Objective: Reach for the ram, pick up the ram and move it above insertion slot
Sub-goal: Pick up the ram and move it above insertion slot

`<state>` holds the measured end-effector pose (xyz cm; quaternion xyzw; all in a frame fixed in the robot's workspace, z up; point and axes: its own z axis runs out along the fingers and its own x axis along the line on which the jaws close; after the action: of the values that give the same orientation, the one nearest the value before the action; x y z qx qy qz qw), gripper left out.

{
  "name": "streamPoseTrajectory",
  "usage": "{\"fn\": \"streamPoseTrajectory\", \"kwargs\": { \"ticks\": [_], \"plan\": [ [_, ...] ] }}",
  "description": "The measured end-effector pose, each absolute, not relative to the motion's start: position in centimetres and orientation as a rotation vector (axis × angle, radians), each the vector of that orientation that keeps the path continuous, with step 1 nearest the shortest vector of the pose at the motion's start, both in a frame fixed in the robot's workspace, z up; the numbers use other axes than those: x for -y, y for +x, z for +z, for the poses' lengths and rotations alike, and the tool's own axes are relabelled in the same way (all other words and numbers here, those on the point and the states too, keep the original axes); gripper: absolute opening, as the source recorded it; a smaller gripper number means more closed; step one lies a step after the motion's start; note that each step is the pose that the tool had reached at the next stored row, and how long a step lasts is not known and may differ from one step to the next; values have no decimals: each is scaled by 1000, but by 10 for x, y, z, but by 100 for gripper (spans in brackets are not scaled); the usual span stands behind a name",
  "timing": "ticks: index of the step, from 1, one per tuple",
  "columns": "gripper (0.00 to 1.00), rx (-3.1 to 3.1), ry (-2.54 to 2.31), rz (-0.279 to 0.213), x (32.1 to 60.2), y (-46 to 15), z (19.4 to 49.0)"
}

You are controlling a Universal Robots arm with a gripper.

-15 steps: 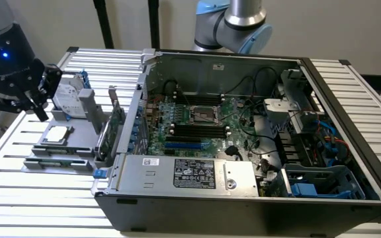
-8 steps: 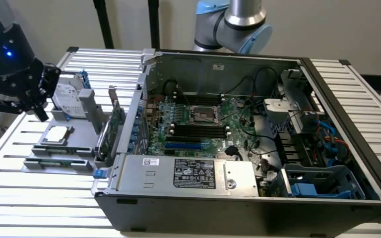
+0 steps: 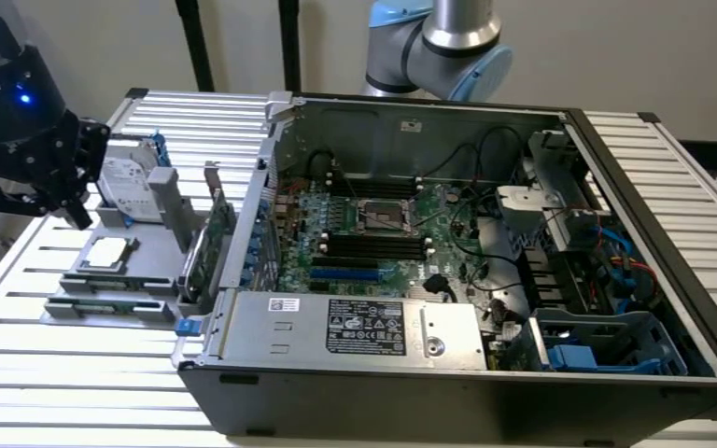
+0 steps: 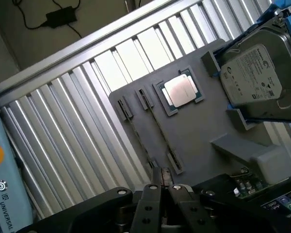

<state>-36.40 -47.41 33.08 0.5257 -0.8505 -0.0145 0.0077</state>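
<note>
**Gripper** (image 3: 75,213) (image 4: 164,188), one. It is hanging at the exterior view's left, above the rear of the tray and just beside the drive. It is touching nothing. Its fingers (image 4: 149,206) are standing a narrow gap apart, and nothing is sitting between them.

**Ram** (image 3: 107,306) (image 4: 161,132), two. They are lying as thin green strips along the front of the tray, outside the case. They are sitting lower than the gripper and apart from it. In the wrist view they are showing edge-on, as thin lines between end clips.

**Tray** (image 3: 147,271) (image 4: 199,131), one, grey. It is resting on the table, against the case's side at the exterior view's left. It is carrying five parts:
- the two rams;
- one CPU (image 3: 107,252) (image 4: 180,91), lying flat in the middle;
- one drive (image 3: 128,182) (image 4: 254,77), silver with blue rails, leaning at the rear;
- one card (image 3: 216,238), green, standing upright next to the case.

**Case** (image 3: 458,401), one. It is lying open on its side, with the board facing up. One socket (image 3: 381,217) is showing near the board's centre. Dark slots are running just below it, and I cannot count them. One silver power supply (image 3: 358,327) is sitting along the near wall.

**Table** (image 3: 85,383), one, slatted metal. It is bearing the tray and the case.

**Arm** (image 3: 440,47), one. Its joint is showing behind the case.

**Pendant** (image 4: 2,194), one, with a red button. It is showing in the wrist view.
</note>
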Motion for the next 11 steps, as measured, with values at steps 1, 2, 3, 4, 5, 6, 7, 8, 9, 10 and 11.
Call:
{"fn": "streamPoseTrajectory", "kwargs": {
  "ticks": [1,2,3,4,5,6,7,8,9,10,11],
  "plan": [
    [11,2644,1670,-44,474,-364,331],
    [11,2631,1693,-42,474,-364,330],
    [11,2616,1718,-41,474,-364,330],
    [11,2601,1742,-39,474,-364,330],
    [11,2587,1767,-38,474,-364,330],
    [11,2571,1792,-36,474,-364,330],
    [11,2555,1816,-34,474,-364,330],
    [11,2540,1839,-32,474,-364,330],
    [11,2525,1863,-31,474,-364,329],
    [11,2508,1887,-29,474,-364,329],
    [11,2492,1910,-27,474,-364,329]
  ]
}}
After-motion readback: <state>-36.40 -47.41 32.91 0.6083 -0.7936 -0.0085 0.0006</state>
